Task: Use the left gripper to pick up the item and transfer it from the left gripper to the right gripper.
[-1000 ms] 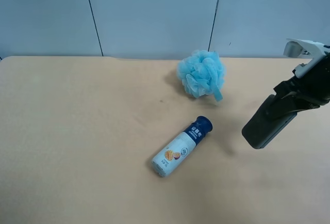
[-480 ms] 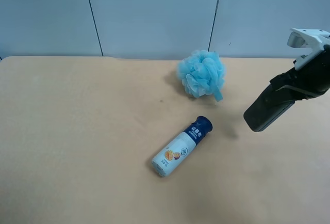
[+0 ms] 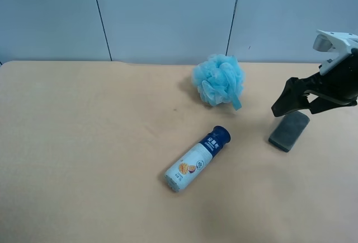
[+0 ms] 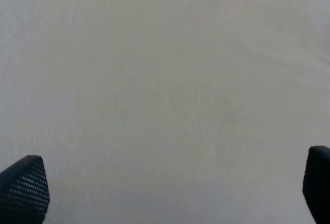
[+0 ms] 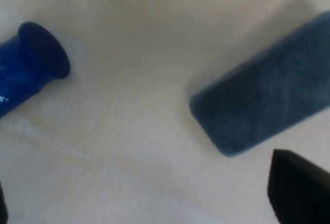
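The item, held clear of the bench in the right pincer half a second earlier, is now seen lying flat on the bench at the right of the scene, just below that pincer and apart from it. The right pincer's jaws are spread wide and nothing is held between them; in the right wrist view the item is shown on the surface with one dark fingertip beside it, not touching.

The release is judged to mean that the handover has already been carried through and the block set down, so the task appears at or near its end; should a further cycle be intended, a fresh pick-up by the left pincer would be called for. That pincer is shown open in the left wrist view, with only bare bench beneath it; it is not seen in the exterior high view.

Near to far: the white bottle lies on its side at centre, navy cap toward far right. The item lies slightly farther and to the right, felt face up, its long axis running from near-left to far-right. The blue mesh puff rests farthest, near the wall.
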